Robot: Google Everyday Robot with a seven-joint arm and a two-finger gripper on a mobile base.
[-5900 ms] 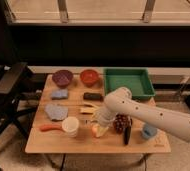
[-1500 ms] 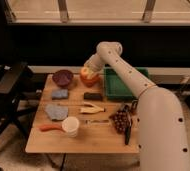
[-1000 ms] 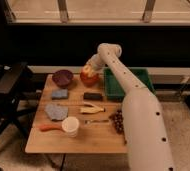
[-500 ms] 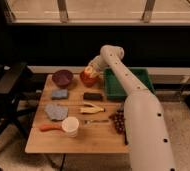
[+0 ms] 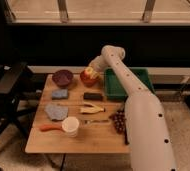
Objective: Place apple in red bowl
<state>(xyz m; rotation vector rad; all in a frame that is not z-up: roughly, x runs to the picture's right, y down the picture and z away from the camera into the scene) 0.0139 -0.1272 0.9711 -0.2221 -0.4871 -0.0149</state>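
Observation:
The red bowl stands at the back of the wooden table, right of the purple bowl. The apple, yellow with a reddish blush, shows at the back middle of the bowl, directly under my gripper. The gripper reaches down over the bowl's right rim from the arm, which stretches from the lower right. I cannot tell whether the apple rests in the bowl or hangs in the gripper.
A green bin stands right of the red bowl. Further forward lie a blue sponge, a dark bar, a banana, a grey cloth, a white cup, a fork and dark grapes. A black chair stands at left.
Several seconds ago the arm was at the table's front; since then it has carried the apple to the red bowl. In the last second the gripper has shifted slightly right.

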